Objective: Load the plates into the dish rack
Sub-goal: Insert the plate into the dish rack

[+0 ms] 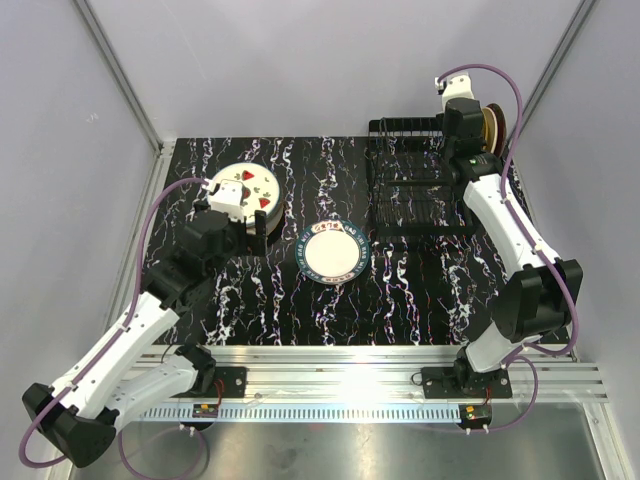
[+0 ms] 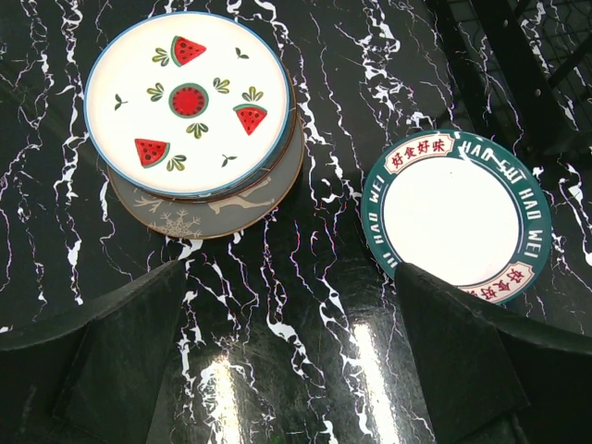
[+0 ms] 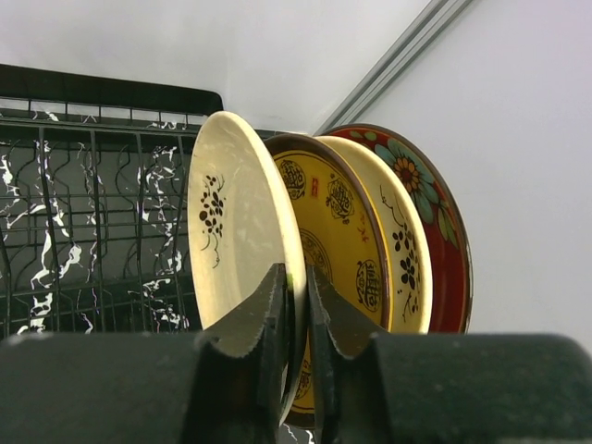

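Right tool [image 3: 296, 274]: fingers [image 3: 268, 314] only a slit apart, straddling the upper rim of a cream plate [image 3: 236, 227] with black flower print. Cannot tell whether they are pinching the rim or just off it. That plate stands on edge in the dish rack [image 3: 92, 185], tilted a bit. 3 more plates stand upright just behind it, packed close: a yellow plate [image 3: 338, 222] with brown rim and dark motifs, a second cream plate [image 3: 407, 254], and a red floral plate [image 3: 450, 240] last. In the top view all 4 sit at the back right corner of the rack; the other slots show only wire.

Left tool [image 2: 291, 277]: fingers wide apart, nothing between them, hovering over the black marbled worktop [image 2: 351, 83]. Ahead and to its left is a stack of plates, with the watermelon plate [image 2: 190, 102] on top and a grey plate [image 2: 217, 208] with a snowflake and antler print sticking out below; stack count unclear. Ahead and to its right a teal-rimmed plate [image 2: 456, 217] with a white centre and red lettering lies flat on the worktop by itself, between the stack and the rack, touching neither.
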